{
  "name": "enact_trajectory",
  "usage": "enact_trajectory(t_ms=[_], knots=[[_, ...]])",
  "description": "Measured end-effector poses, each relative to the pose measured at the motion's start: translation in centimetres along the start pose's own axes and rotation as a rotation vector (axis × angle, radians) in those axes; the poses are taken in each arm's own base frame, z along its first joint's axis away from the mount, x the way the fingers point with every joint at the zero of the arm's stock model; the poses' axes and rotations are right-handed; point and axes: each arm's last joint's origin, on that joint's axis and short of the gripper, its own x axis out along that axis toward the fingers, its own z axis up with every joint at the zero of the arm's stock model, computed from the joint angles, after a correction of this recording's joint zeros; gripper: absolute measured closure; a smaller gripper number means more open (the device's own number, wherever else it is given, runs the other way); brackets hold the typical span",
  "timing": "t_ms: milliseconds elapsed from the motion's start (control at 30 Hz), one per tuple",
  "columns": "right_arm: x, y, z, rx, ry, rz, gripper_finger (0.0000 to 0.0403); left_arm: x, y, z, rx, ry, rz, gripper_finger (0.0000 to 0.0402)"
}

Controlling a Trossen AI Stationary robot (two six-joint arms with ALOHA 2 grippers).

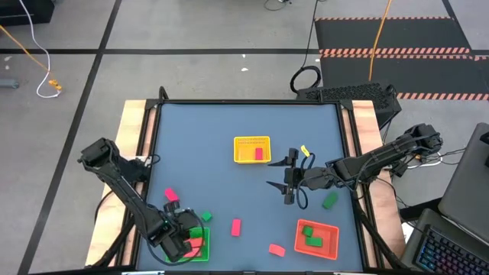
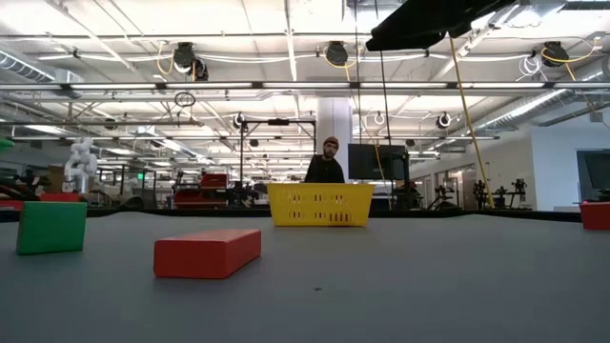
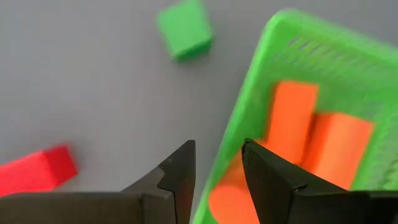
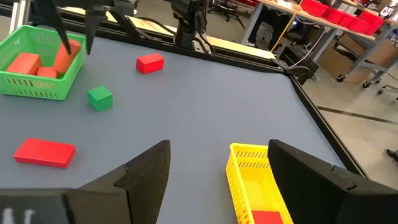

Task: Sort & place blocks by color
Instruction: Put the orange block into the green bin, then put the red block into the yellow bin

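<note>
Blocks lie scattered on the blue-grey table. In the high view I see a green cube [image 1: 205, 218], a red block [image 1: 171, 195], a pink-red bar [image 1: 236, 226], a salmon block [image 1: 276, 249] and a green block [image 1: 329, 200]. My left gripper [image 1: 183, 241] [image 3: 217, 168] is closing over the green basket [image 3: 298, 74]. Its fingers stand on either side of the basket's wall by the green cube, above it. Salmon-orange blocks [image 3: 292, 118] lie inside that basket. My right gripper [image 1: 286, 183] [image 4: 217, 168] is open and empty, near the yellow basket [image 4: 249, 168].
The yellow basket [image 1: 252, 150] holds a red block [image 1: 258, 153]. The red basket [image 1: 316, 238] holds green blocks. In the low view a green cube [image 2: 51, 226] and a red bar [image 2: 208, 252] stand in front of the yellow basket [image 2: 320, 204], with a person [image 2: 326, 162] beyond the table.
</note>
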Motion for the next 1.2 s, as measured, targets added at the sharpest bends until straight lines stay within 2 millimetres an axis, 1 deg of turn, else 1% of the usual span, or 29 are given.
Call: enact_trajectory(t_ms=[100,200,367,467,600,733,867,967,1067,1200], knots=[[0.0,0.0,0.0,0.0,0.0,0.0,0.014,-0.5,0.2,-0.4,-0.003,0.058,0.026,0.0275],[0.0,0.0,0.0,0.0,0.0,0.0,0.014,-1.1,0.2,-0.6,-0.002,0.078,0.054,0.028],[0.0,0.0,0.0,0.0,0.0,0.0,0.014,-1.7,-0.1,-0.7,0.004,0.058,0.051,0.0284],[0.0,0.0,0.0,0.001,0.0,0.0,0.014,-1.9,-0.1,-0.2,0.016,-0.01,0.062,0.0284],[0.0,0.0,0.0,0.0,0.0,0.0,0.014,-1.7,0.2,1.2,0.052,-0.094,0.083,0.0284],[0.0,0.0,0.0,-0.001,0.0,-0.001,0.014,-1.3,0.2,3.5,0.118,-0.186,0.06,0.0284],[-0.3,-0.3,-0.2,0.012,0.028,-0.03,0.014,-1.0,0.4,6.8,0.211,-0.335,0.048,0.0284],[-1.2,-0.8,-1.2,0.067,0.132,-0.085,0.014,-0.8,1.0,9.4,0.268,-0.422,0.055,0.0284],[-2.1,-1.5,-2.4,0.184,0.257,-0.12,0.014,-0.6,1.8,12.1,0.319,-0.543,0.086,0.0284],[-3.2,-2.0,-4.2,0.266,0.438,-0.184,0.014,0.2,3.2,15.1,0.372,-0.659,0.068,0.0284]])
